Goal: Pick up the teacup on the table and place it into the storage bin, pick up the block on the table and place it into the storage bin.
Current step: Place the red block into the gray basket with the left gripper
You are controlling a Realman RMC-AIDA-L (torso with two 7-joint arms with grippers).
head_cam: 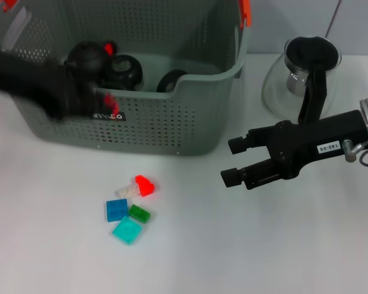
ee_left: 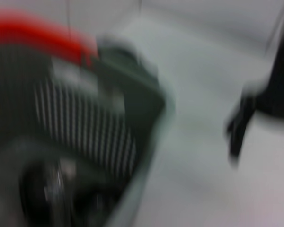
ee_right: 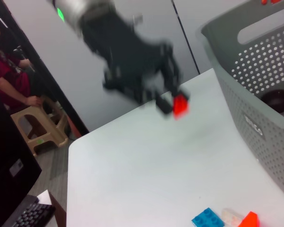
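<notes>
White tabletop [head_cam: 264, 257] carries the storage bin [head_cam: 172, 131], with dark teacups [head_cam: 126, 70] inside it. The left end effector [head_cam: 104, 76], blurred, hangs over the bin's near wall; it is clenched on something. The right end effector [head_cam: 233, 162] hovers released, empty, a glass pitcher [head_cam: 279, 86] just behind it. Toward the left of it lie the blocks: red [head_cam: 145, 184], clear [head_cam: 126, 190], blue [head_cam: 116, 210], green [head_cam: 140, 213], teal [head_cam: 127, 230].

A small white sticker [head_cam: 327, 147] on the right arm, at the right of the head view, reads roughly "140-06". The black label [head_cam: 108, 114] on the storage bin [head_cam: 172, 131] front carries white lettering, partly covered and too blurred to read.
</notes>
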